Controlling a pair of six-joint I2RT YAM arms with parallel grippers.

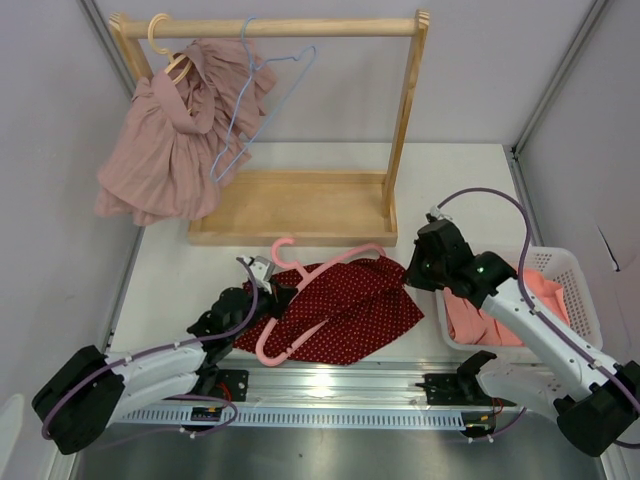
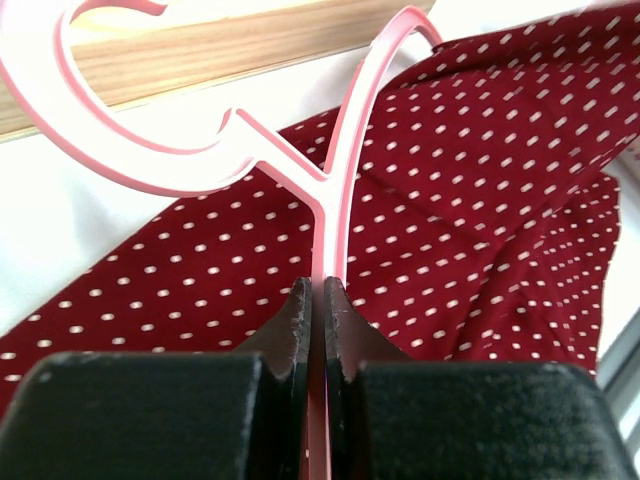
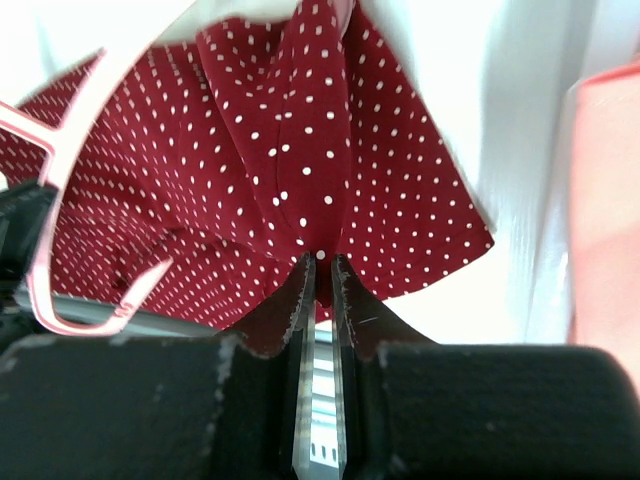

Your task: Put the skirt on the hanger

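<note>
Pinching hanger (image 2: 345, 170) in left gripper (image 2: 320, 292) to hold it steady; nipping skirt (image 3: 300, 150) edge at right gripper (image 3: 322, 265), probably caught, for pulling fabric over.

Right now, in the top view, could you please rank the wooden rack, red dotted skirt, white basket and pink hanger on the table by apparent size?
1. wooden rack
2. red dotted skirt
3. white basket, partly covered, so unsure against the skirt
4. pink hanger
</note>
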